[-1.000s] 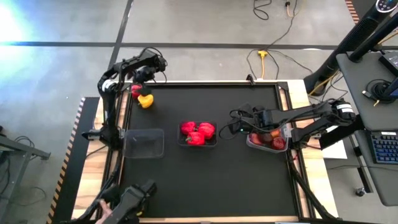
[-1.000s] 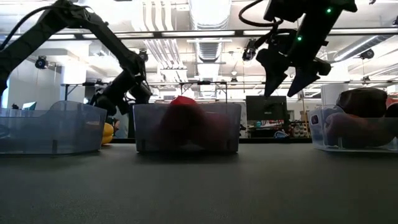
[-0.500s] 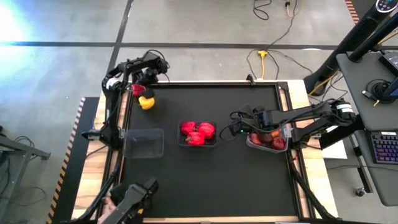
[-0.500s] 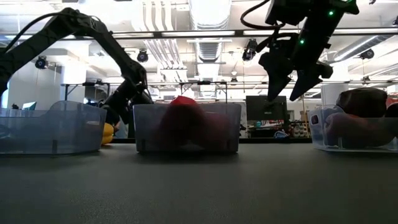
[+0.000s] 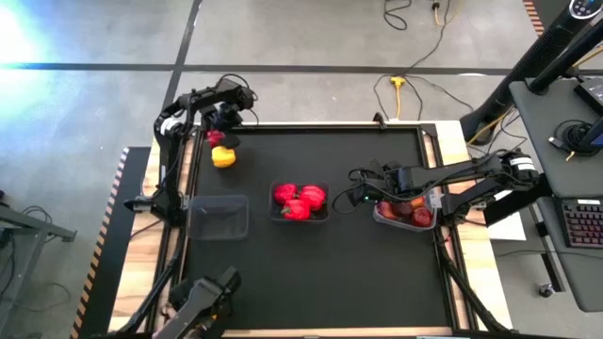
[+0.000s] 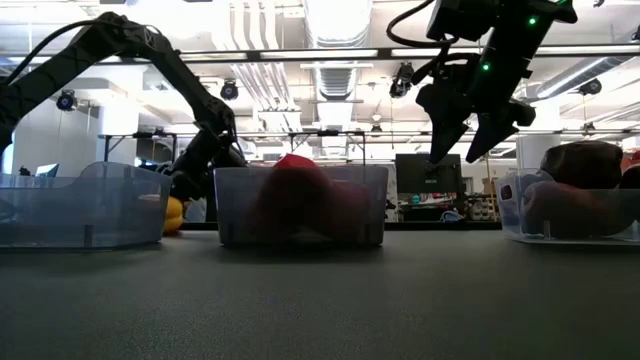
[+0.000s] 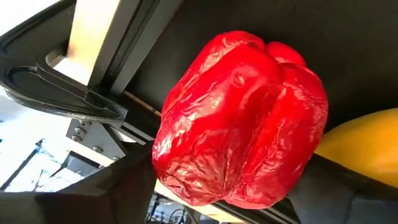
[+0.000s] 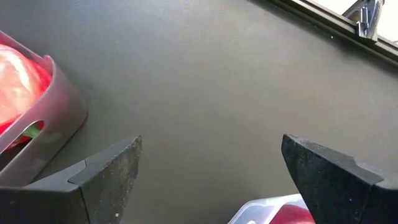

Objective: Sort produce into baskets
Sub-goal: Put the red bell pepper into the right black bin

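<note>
A red pepper (image 7: 242, 118) lies at the mat's far left corner (image 5: 215, 138), with a yellow pepper (image 5: 223, 156) right beside it on the near side. My left gripper (image 5: 218, 126) slants down onto the red pepper and is shut on it. Three clear baskets stand in a row: an empty one (image 5: 218, 216) at the left, a middle one (image 5: 300, 202) with red peppers, and a right one (image 5: 407, 213) with dark maroon apples. My right gripper (image 5: 362, 195) hangs open above the mat between the middle and right baskets, with nothing between its fingers (image 8: 106, 174). My left gripper pinches the red pepper by two opposite sides (image 7: 165, 168), one finger (image 7: 121, 186) on each side. The fingers come slanting down from above. The pepper fills the gap between them and lies on the mat beside the yellow pepper (image 7: 367, 137).
The table's metal frame rail (image 7: 106, 43) runs close behind the red pepper. Bare black mat (image 5: 311, 273) fills the near half of the table. The right arm (image 5: 471, 174) reaches in from the right edge over the apple basket.
My left gripper has sunk and tipped further down onto the red pepper at the far left corner, then kept still. The pepper has shifted a little to the right.
</note>
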You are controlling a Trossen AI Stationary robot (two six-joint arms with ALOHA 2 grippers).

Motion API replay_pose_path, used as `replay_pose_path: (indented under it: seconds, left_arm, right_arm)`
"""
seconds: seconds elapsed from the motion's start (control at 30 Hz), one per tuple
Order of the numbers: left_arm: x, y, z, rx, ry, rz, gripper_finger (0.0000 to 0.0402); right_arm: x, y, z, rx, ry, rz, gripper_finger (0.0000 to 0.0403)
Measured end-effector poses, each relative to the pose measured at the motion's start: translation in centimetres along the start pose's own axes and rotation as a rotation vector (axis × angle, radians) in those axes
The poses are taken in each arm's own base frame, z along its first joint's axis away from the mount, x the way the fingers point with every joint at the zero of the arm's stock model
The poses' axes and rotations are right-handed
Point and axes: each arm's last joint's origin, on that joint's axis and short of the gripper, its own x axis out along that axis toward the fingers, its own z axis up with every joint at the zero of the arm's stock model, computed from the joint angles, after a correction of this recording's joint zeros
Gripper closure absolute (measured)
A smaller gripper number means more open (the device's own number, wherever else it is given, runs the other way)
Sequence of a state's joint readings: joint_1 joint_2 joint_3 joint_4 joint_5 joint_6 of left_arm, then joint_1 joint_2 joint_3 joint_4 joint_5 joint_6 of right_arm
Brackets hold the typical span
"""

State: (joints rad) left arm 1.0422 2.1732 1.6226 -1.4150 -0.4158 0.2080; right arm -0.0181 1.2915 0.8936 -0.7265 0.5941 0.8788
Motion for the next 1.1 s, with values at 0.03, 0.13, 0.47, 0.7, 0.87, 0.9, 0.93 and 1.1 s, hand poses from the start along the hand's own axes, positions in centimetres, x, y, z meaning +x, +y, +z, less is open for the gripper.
replay_pose_path:
  seconds: [0.03, 0.13, 0.47, 0.7, 0.87, 0.9, 0.93, 1.1]
  left_arm:
    - [-0.2, 0.0, -0.1, -0.008, -0.011, -0.009, 0.0124]
    - [-1.6, -0.1, -0.6, -0.038, -0.078, -0.061, 0.0152]
    - [-11.5, -2.6, -4.8, -0.210, -0.591, -0.223, 0.0148]
    - [-18.9, -8.6, -9.0, -0.292, -1.000, -0.340, 0.0145]
    - [-21.7, -15.4, -11.9, -0.228, -1.120, -0.412, 0.0144]
    - [-21.9, -16.9, -12.4, -0.198, -1.129, -0.407, 0.0144]
    - [-22.1, -18.4, -13.0, -0.164, -1.137, -0.402, 0.0143]
    - [-22.5, -24.7, -15.7, -0.061, -1.161, -0.456, 0.0143]
  right_arm:
    - [0.0, 0.0, 0.0, -0.002, 0.000, 0.000, 0.0026]
    - [0.0, 0.0, 0.0, -0.013, 0.001, 0.001, 0.0026]
    - [-0.7, -0.3, 0.1, -0.174, 0.017, 0.058, 0.0026]
    - [-1.8, -0.2, 0.0, -0.297, -0.038, 0.069, 0.0026]
    - [-3.7, 0.2, -1.0, -0.326, -0.103, 0.121, 0.0026]
    - [-4.0, 0.3, -1.5, -0.344, -0.120, 0.119, 0.0026]
    - [-4.2, 0.4, -1.9, -0.363, -0.137, 0.116, 0.0026]
    - [-6.4, 1.5, -4.5, -0.462, -0.237, 0.156, 0.0026]
